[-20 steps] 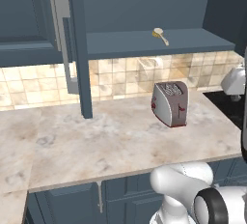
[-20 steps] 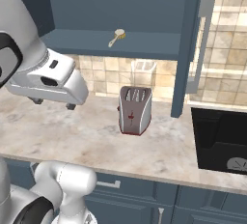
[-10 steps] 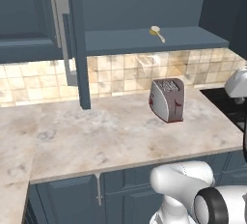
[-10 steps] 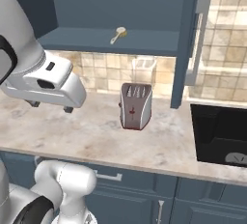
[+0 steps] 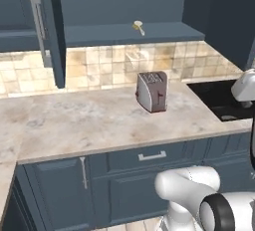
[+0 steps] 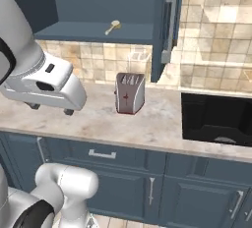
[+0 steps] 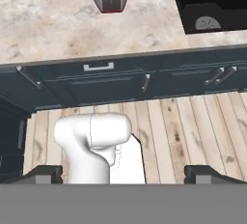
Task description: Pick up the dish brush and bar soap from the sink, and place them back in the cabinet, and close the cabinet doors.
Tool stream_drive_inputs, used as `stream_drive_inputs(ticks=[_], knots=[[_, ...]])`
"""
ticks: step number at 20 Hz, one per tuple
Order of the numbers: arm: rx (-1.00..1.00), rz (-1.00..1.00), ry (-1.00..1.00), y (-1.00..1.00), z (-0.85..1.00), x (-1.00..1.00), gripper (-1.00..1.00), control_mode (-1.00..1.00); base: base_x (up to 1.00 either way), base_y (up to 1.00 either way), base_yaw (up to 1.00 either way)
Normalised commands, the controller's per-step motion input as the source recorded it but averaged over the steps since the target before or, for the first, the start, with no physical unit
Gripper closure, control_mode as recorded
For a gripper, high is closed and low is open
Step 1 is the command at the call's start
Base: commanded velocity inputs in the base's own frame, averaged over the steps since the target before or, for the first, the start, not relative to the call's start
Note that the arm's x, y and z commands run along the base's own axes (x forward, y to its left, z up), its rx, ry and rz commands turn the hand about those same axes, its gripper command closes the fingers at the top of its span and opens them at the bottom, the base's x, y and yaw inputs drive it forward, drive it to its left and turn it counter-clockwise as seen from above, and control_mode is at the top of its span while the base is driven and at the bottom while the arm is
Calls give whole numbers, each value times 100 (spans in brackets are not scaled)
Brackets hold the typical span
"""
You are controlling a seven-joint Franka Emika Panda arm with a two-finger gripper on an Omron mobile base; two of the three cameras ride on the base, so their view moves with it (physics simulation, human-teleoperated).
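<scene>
Dish brush (image 5: 139,26) lying on the inner shelf of the open cabinet (image 5: 149,33), cream head and tan handle seen in both base views (image 6: 113,26). Cabinet doors (image 6: 166,25) standing swung outward, each bearing a vertical silver bar handle. Red-and-silver toaster (image 5: 152,91) upright on the marble tabletop (image 5: 89,120), below the shelf. Sink (image 6: 216,119) recessed in the tabletop beside the toaster, round grey drain (image 7: 207,23) visible; bar soap not discernible. Hand (image 7: 123,174) with fingertips spread wide and holding nothing, looking down over the wooden floor (image 7: 193,121) and the lower drawer fronts (image 7: 144,76).
</scene>
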Motion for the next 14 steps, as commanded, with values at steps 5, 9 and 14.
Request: stream_drive_inputs(ticks=[5, 9, 14], knots=[[0, 0, 0, 0, 0, 0, -100, 100, -39, -62, 0], [0, 0, 0, 0, 0, 0, -100, 100, -18, -72, 0], [0, 0, 0, 0, 0, 0, -100, 100, -2, -76, 0]])
